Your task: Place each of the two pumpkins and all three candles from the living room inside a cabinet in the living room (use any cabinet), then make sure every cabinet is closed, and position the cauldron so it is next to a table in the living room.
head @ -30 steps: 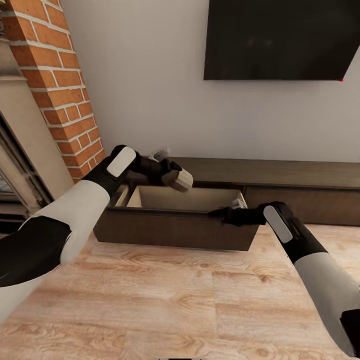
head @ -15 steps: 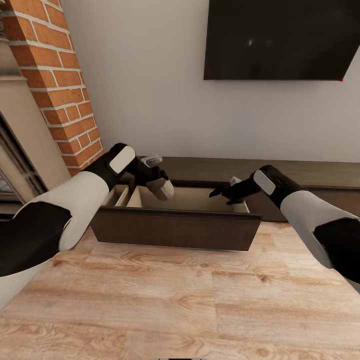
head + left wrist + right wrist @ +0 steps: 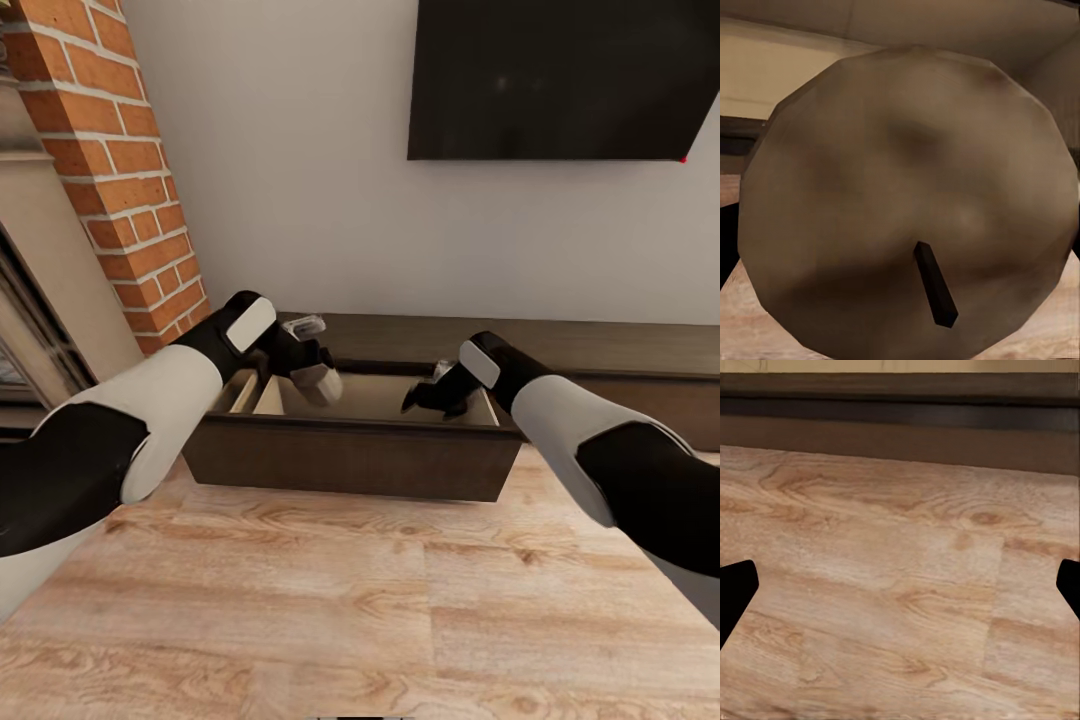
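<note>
Wood floor (image 3: 330,600) nearest. Cabinet (image 3: 350,455) drawer pulled open. Left gripper (image 3: 312,372) over drawer, jaws clamped on candle (image 3: 318,384); wick end faced wrist camera (image 3: 907,202). Right gripper (image 3: 425,392) over drawer's right side, jaws spread, nothing between. Television (image 3: 565,80) on wall behind.

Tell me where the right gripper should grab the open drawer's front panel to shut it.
Pinch the top edge of the front panel, coming down from above with the right gripper. The face looks flat and handle-less, and that thin upper rim stands free over the open drawer, so it is probably the only graspable part.
</note>
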Available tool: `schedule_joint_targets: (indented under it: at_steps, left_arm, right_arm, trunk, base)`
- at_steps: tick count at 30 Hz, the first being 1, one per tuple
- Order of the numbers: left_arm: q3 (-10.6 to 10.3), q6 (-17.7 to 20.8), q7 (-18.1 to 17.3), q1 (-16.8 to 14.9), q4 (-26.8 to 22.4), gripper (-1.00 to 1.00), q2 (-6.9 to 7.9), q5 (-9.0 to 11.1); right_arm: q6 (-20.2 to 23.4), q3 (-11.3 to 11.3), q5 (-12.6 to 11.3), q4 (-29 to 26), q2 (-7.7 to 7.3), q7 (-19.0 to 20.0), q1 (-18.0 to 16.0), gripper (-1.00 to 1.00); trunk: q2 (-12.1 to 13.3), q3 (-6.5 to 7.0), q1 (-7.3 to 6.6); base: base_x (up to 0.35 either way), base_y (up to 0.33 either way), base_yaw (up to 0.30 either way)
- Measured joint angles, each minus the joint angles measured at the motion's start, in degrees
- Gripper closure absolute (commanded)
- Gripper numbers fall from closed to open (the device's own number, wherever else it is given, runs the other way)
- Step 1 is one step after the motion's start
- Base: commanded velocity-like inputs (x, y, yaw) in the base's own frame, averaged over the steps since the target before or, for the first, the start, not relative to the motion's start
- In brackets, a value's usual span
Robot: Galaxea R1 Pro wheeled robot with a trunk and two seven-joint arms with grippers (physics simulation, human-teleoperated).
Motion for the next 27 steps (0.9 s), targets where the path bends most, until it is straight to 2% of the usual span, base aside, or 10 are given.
schedule_joint_targets:
  at_steps: [1, 4, 12, 14, 19, 27]
  left_arm:
    - [-0.09, -0.04, 0.00, -0.01, 0.58, 1.00, -0.04, -0.63]
    - [-0.01, -0.21, -0.01, -0.01, 1.42, 1.00, -0.11, -0.70]
    - [0.00, -0.34, 0.01, -0.02, 1.71, 1.00, -0.13, -0.85]
    - [0.01, -0.36, 0.01, -0.02, 1.70, 1.00, -0.13, -0.84]
    - [0.02, -0.35, 0.00, -0.02, 1.66, 1.00, -0.24, -0.80]
    - [-0.29, -0.37, -0.36, -0.02, 1.53, 1.00, -0.33, -1.10]
  right_arm:
    - [0.00, 0.06, -0.01, 0.53, 0.73, -0.08, -0.01, -1.00]
    - [0.00, 0.11, 0.05, 1.22, 2.11, -0.15, -0.01, -1.00]
    - [0.00, 0.36, 0.24, 1.42, 2.67, -0.22, -0.01, -1.00]
    - [0.00, 0.46, 0.53, 1.40, 2.69, -1.74, -0.02, -1.00]
    - [0.00, 0.35, 0.87, 1.08, 2.64, -9.65, -0.03, -1.00]
    - [0.00, 0.47, 0.82, 0.97, 2.70, -11.29, -0.03, -1.00]
  trunk:
    - [0.00, 0.00, 0.00]
    - [-0.01, 0.01, -0.01]
    - [-0.01, 0.01, -0.01]
    - [-0.01, 0.01, -0.01]
    - [-0.01, 0.01, -0.01]
    - [-0.01, 0.01, -0.01]
  base:
    - [0.000, 0.000, 0.000]
    - [0.000, 0.000, 0.000]
    - [0.000, 0.000, 0.000]
    - [0.000, 0.000, 0.000]
    - [0.000, 0.000, 0.000]
    - [0.000, 0.000, 0.000]
